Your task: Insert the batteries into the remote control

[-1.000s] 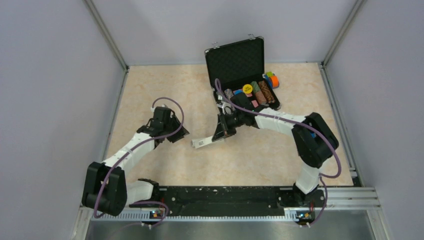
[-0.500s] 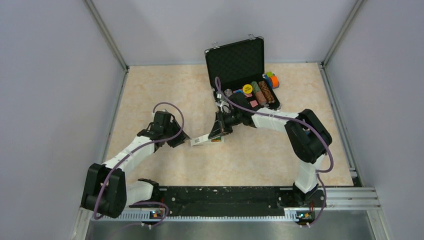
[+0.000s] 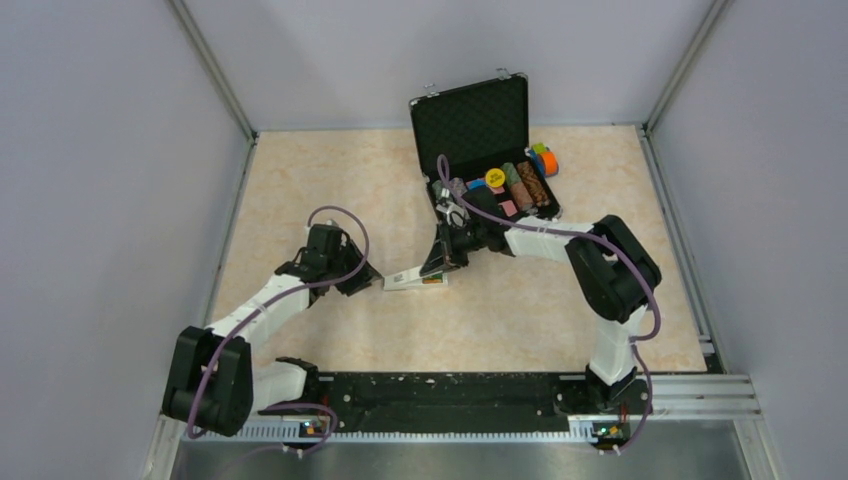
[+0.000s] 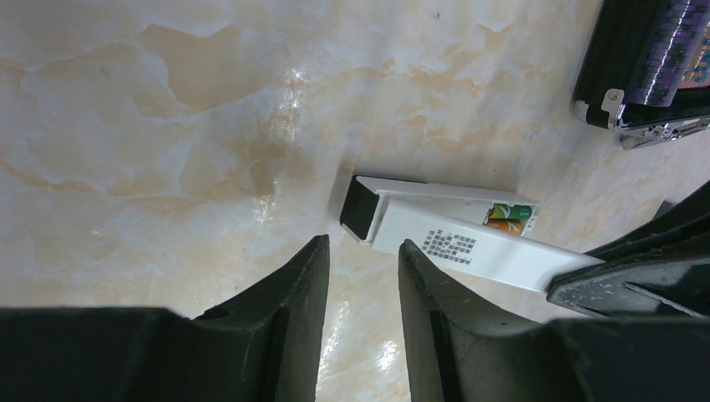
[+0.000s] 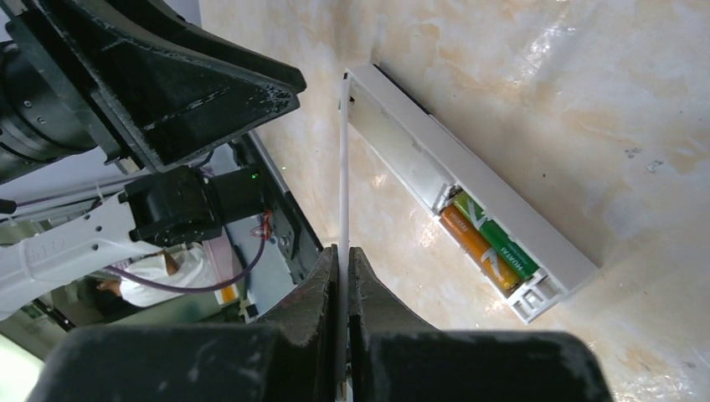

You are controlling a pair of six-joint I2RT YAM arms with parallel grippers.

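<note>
Print on the batteries (image 5: 486, 243) is partly readable; the cover label (image 4: 450, 245) is unreadable.

Slim white remote (image 5: 402, 138) lying flat, open back up, dark end just ahead of the left gripper (image 4: 364, 251), long side just beside the right gripper (image 5: 342, 260). Two batteries (image 5: 487, 244), one orange-brown, one green, seated side by side and touching in the compartment at the end far from the left gripper. Thin white cover (image 4: 477, 249) with dark label patch, off the remote, angled across it, pinched edge-on in the right gripper.
</note>
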